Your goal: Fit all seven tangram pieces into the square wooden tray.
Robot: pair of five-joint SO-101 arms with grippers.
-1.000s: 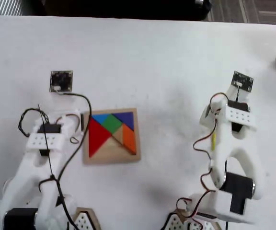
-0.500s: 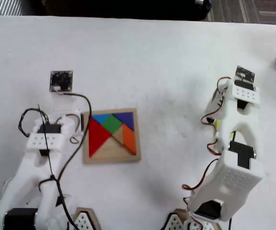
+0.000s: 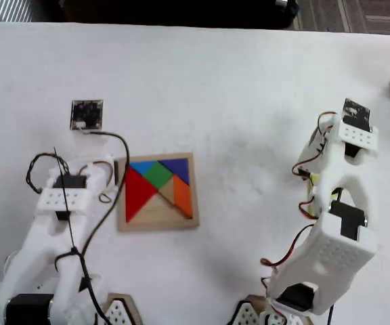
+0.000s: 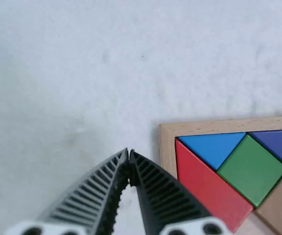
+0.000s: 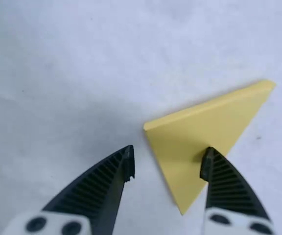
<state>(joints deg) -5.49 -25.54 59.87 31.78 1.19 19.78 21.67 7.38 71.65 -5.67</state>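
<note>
Over the last second the right arm has stretched toward the worktop's far edge. The right tool (image 5: 168, 155) now hangs spread open over the yellow triangle (image 5: 207, 125), which lies flat near the right edge, well apart from the wooden tray (image 3: 158, 220). A pickup looks likely next. The left tool (image 4: 129, 164) stays clenched and empty beside the tray's corner.

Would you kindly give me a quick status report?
Left gripper shut beside square wooden tray. Right gripper open over yellow triangular piece. No obstruction seen.

White arms (image 3: 46, 237); black motors (image 3: 347, 220); black, red cables (image 3: 122, 143); ribbed dark fingers (image 4: 155, 191).
</note>
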